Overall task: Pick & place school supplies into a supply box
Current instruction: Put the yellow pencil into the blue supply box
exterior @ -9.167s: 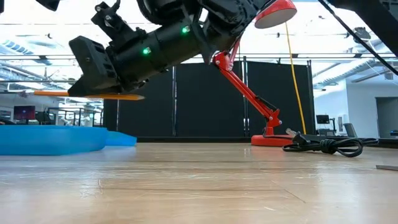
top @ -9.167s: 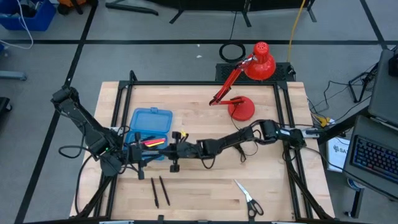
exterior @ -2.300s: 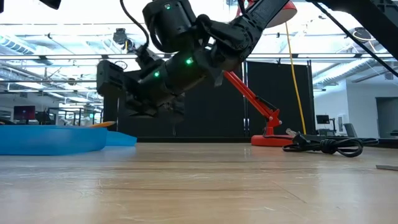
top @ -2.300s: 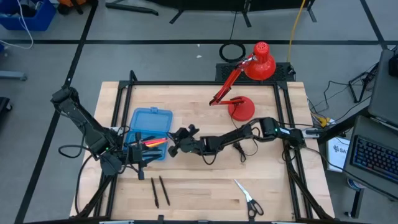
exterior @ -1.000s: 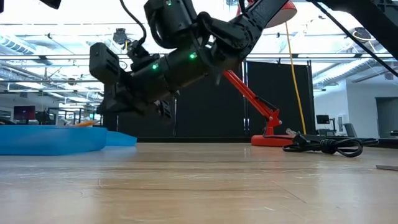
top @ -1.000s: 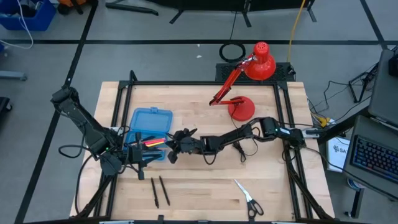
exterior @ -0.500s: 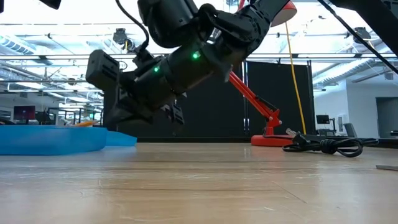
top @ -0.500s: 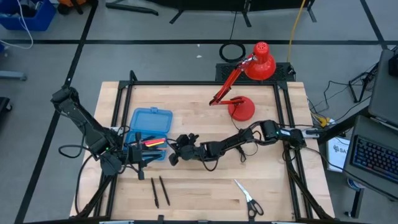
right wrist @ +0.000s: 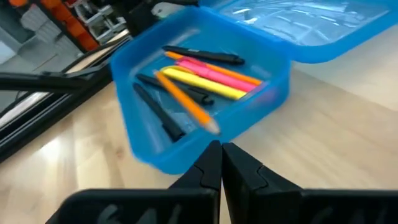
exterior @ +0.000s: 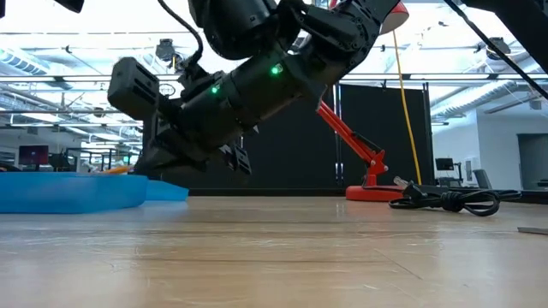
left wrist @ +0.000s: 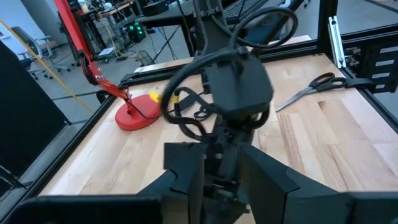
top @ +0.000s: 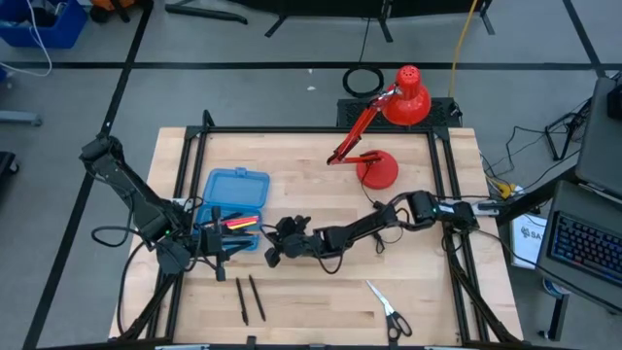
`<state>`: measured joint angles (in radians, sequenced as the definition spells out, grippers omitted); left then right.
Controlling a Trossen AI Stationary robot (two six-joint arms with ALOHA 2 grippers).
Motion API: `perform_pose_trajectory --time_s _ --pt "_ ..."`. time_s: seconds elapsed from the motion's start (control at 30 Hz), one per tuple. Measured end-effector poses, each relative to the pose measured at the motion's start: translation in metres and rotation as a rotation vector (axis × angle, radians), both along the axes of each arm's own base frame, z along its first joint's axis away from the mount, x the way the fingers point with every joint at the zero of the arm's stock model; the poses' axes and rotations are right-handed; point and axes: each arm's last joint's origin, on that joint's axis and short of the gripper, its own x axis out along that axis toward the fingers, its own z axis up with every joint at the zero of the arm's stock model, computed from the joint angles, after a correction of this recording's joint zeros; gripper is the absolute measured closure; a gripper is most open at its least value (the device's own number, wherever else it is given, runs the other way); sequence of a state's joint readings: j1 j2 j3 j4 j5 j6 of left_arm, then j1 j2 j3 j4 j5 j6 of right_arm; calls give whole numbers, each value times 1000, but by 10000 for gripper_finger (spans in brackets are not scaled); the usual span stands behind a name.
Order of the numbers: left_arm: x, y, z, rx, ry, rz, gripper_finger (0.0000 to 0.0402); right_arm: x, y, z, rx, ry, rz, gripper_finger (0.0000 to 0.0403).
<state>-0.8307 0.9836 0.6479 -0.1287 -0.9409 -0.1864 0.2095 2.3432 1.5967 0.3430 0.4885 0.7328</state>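
Note:
The supply box (top: 237,194) is a translucent blue case lying open at the table's left, lid flat on its far side. Its tray (right wrist: 177,155) holds black pens, an orange pencil (right wrist: 185,102), and pink and yellow markers (right wrist: 208,78). My right gripper (top: 273,256) hovers just off the tray's near right corner, shut and empty (right wrist: 221,158). My left gripper (top: 224,245) waits beside the tray's near edge, fingers apart (left wrist: 221,168), with nothing seen between them. Two black pens (top: 249,297) and the scissors (top: 389,309) lie flat on the table near its front edge.
A red desk lamp (top: 389,136) stands at the far right. Its black cable (exterior: 449,201) lies coiled on the table beneath my right arm. Black frame rails (top: 190,156) border the tabletop. Bare wood (top: 321,301) lies between the two pens and the scissors.
My right gripper has drawn a little away from the box, sinking slightly, and its wrist has rolled. It has let go of an orange pencil and is now shut and empty. The box has kept still, and the pencil now lies in it.

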Motion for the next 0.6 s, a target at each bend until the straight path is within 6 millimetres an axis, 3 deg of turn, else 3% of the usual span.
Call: perform_pose_trajectory --time_s 0.6 --pt "0 0 0 -4 -2 0 295 -2 1 -1 -23 6 -49 403"
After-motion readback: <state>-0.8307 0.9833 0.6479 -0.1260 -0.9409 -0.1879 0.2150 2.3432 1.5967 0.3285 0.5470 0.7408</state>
